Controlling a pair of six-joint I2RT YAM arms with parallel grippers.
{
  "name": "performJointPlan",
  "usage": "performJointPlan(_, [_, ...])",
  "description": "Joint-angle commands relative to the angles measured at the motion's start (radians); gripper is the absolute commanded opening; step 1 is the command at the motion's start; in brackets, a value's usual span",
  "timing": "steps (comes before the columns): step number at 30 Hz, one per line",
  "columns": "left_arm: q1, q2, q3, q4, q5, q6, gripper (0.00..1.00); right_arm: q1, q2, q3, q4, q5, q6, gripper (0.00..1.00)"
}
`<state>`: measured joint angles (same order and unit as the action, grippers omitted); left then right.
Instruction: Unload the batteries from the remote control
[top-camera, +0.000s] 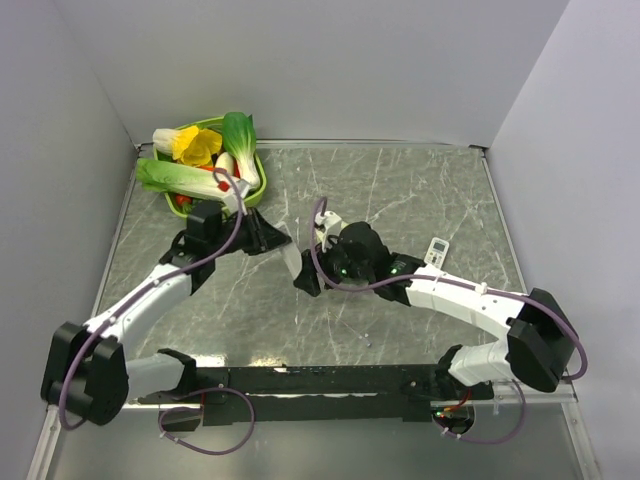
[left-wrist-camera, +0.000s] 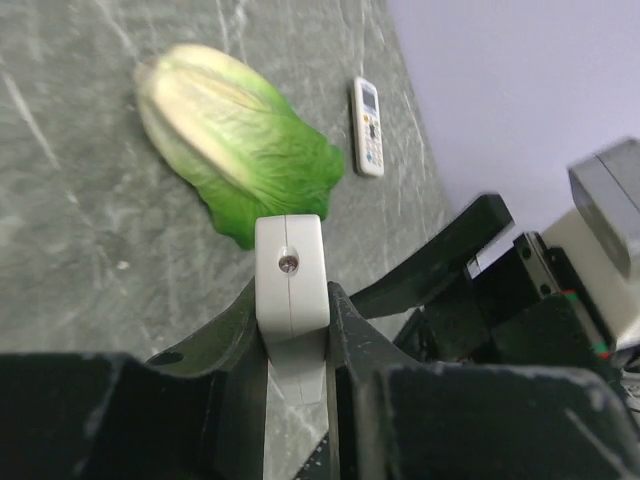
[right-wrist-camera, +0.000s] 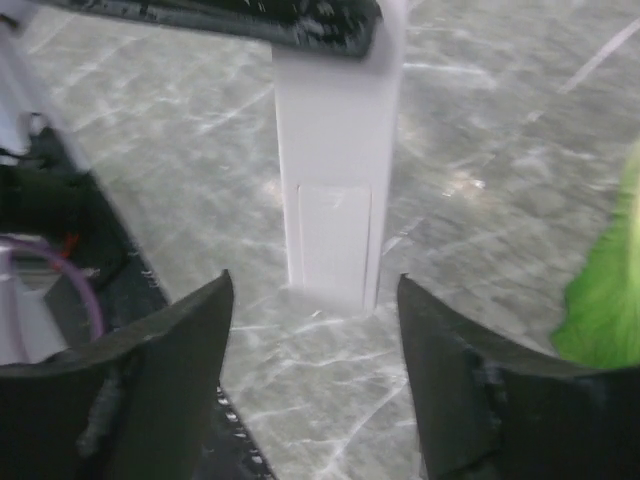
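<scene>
- The remote (right-wrist-camera: 335, 180) is clamped at one end by the left hand (left-wrist-camera: 290, 300).
- The right hand (right-wrist-camera: 312, 290) is spread apart. The remote's free end sits just ahead, between its fingers, and isn't touched.
- The long axis runs from hand to hand, and the cover (right-wrist-camera: 335, 232) is turned toward the right hand.

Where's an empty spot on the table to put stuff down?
Bare table lies along the far wall, right of the vegetable basket, and just past the black base rail. The middle is crowded: left gripper holding a white remote, right gripper open at its end, cabbage nearby.
</scene>
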<state>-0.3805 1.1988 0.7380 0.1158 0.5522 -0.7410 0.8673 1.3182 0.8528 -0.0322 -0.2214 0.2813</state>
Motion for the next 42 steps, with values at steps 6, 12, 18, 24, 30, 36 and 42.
performJointPlan(6, [0.118, -0.297, -0.164, 0.153, 0.038, 0.091, 0.01, -0.163, 0.050, 0.057, 0.202, -0.331, 0.330, 0.98])
performJointPlan(12, [0.121, -0.381, -0.219, 0.229, 0.091, 0.048, 0.01, -0.162, 0.162, 0.107, 0.314, -0.459, 0.421, 0.94])
performJointPlan(18, [0.123, -0.375, -0.247, 0.294, 0.124, 0.005, 0.01, -0.157, 0.217, 0.118, 0.380, -0.500, 0.457, 0.84])
performJointPlan(24, [0.129, -0.357, -0.256, 0.337, 0.112, -0.027, 0.01, -0.152, 0.248, 0.101, 0.429, -0.513, 0.466, 0.64])
performJointPlan(30, [0.170, -0.369, -0.256, 0.329, 0.071, -0.038, 0.01, -0.154, 0.263, 0.037, 0.471, -0.507, 0.455, 0.43])
performJointPlan(36, [0.210, -0.366, -0.250, 0.344, 0.092, -0.064, 0.01, -0.152, 0.269, -0.004, 0.448, -0.483, 0.418, 0.38])
performJointPlan(42, [0.226, -0.367, -0.238, 0.308, 0.083, -0.048, 0.01, -0.154, 0.274, -0.046, 0.468, -0.477, 0.406, 0.37])
